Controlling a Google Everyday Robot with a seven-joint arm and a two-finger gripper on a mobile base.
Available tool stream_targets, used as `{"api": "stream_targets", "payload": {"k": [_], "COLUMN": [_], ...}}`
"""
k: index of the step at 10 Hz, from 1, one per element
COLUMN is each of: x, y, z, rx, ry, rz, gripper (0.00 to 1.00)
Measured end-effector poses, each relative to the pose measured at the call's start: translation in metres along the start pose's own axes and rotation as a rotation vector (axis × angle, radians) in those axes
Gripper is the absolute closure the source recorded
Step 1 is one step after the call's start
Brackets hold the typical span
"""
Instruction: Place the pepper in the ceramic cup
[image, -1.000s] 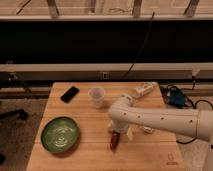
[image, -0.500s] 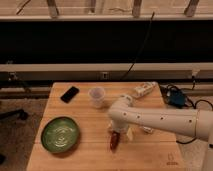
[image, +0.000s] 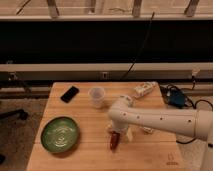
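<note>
The dark red pepper lies on the wooden table, front of centre. My gripper is at the end of the white arm that reaches in from the right; it sits right over the pepper's upper end, and the pepper's lower half sticks out below it. The pale ceramic cup stands upright at the back of the table, up and to the left of the gripper, well apart from it.
A green round bowl sits at the front left. A black phone lies at the back left. A white packet lies at the back right, with a blue object and cables off the table's right edge.
</note>
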Motion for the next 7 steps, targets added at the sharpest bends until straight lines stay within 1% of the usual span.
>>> {"api": "stream_targets", "payload": {"k": [2, 3, 4, 6, 7], "x": [-0.0002, -0.0005, -0.0013, -0.0036, -0.0057], "y": [-0.0001, 0.0000, -0.0007, -0.0027, -0.0046], "z": [0.0011, 0.0011, 0.0009, -0.0011, -0.0032], "rx": [-0.001, -0.003, -0.005, 0.002, 0.009], "ry": [0.000, 0.002, 0.005, 0.000, -0.003], "rz": [0.002, 0.000, -0.006, -0.021, -0.028], "gripper": [0.20, 0.23, 0.34, 0.51, 0.63]}}
